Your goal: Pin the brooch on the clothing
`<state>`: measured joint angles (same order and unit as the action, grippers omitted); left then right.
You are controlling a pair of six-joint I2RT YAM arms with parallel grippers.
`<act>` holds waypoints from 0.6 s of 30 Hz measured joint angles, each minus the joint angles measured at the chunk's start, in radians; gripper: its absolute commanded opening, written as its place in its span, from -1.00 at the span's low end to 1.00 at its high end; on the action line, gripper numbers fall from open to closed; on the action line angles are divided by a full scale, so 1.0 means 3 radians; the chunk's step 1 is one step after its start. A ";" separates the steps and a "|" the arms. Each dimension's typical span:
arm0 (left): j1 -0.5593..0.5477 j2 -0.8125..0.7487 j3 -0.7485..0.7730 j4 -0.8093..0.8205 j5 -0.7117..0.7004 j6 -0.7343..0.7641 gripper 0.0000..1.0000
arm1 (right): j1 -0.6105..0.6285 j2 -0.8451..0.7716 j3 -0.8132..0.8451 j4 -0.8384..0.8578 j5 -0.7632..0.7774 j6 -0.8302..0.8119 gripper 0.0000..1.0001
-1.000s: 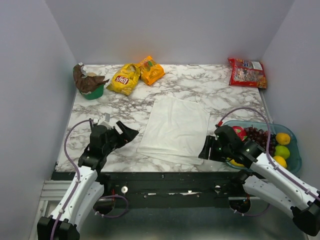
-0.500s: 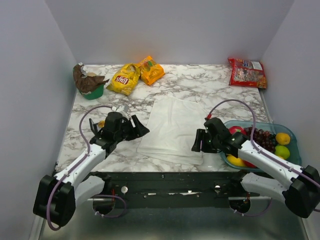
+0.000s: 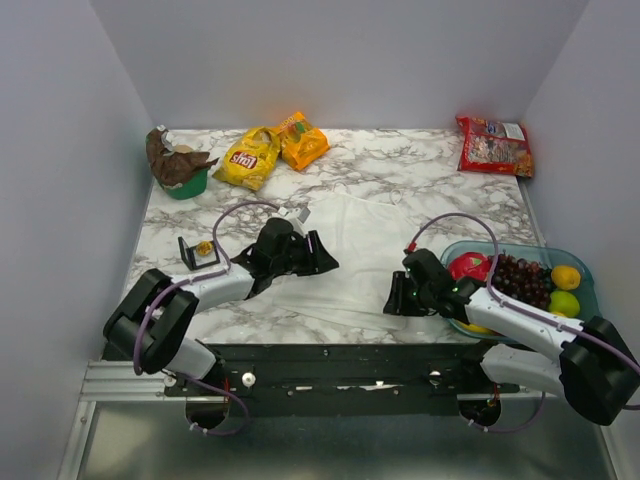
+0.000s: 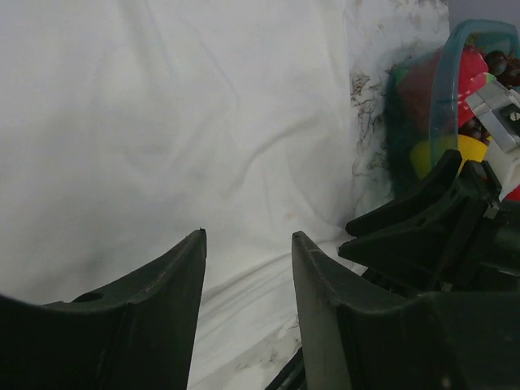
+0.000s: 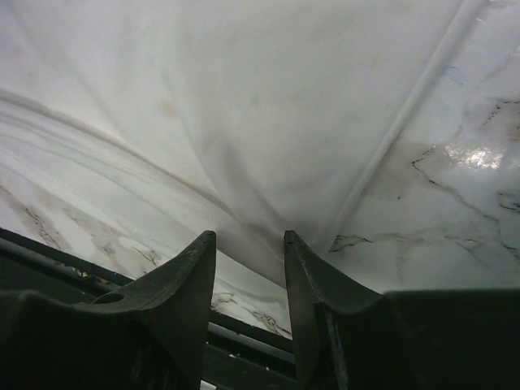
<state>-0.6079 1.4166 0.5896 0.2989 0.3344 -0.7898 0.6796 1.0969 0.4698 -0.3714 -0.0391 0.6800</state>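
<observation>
Well left of clothing point(image 3: 372, 240), brooch point(image 3: 204, 247) (untouched)

- The clothing point(image 3: 355, 250) lies mid-table point(image 3: 450, 190).
- My left gripper point(image 3: 322, 258) is over its left part; my right gripper point(image 3: 392, 299) is at its near right corner.
- The brooch point(image 3: 204, 247) sits left of the clothing, at a small square frame point(image 3: 190, 255).
- The fruit tray point(image 3: 596, 310) stands at the right edge.
- Two chip bags point(image 3: 250, 158) lie behind.

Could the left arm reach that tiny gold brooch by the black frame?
Probably yes. The brooch sits uncovered at the black frame, beside the left arm's forearm. The left gripper, open, is over the white cloth, so it would have to pull back.
</observation>
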 measured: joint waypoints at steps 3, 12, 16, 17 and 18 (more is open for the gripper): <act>-0.0010 0.0189 0.0050 0.0154 0.0025 -0.0001 0.05 | 0.0050 -0.0006 -0.0014 0.0051 -0.0006 0.0029 -0.11; -0.0010 0.0676 0.0061 0.0397 0.0027 0.0023 -0.06 | 0.0139 -0.0150 -0.0158 0.0108 -0.0050 0.0126 -0.21; -0.0010 0.0829 0.0037 0.0533 0.0048 -0.0015 -0.09 | 0.0201 -0.0203 -0.0234 0.0108 -0.0081 0.0189 -0.28; -0.0010 0.0839 0.0034 0.0558 0.0048 -0.0020 -0.09 | 0.0225 -0.0231 -0.0248 0.0106 -0.0088 0.0206 -0.29; -0.0010 0.0849 0.0034 0.0573 0.0047 -0.0025 -0.10 | 0.0252 -0.0264 -0.0262 0.0104 -0.0093 0.0219 -0.30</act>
<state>-0.6109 1.6714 0.5999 0.4709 0.3485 -0.7975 0.7551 1.0176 0.3912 -0.3401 -0.0669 0.7456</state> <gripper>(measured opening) 0.457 0.368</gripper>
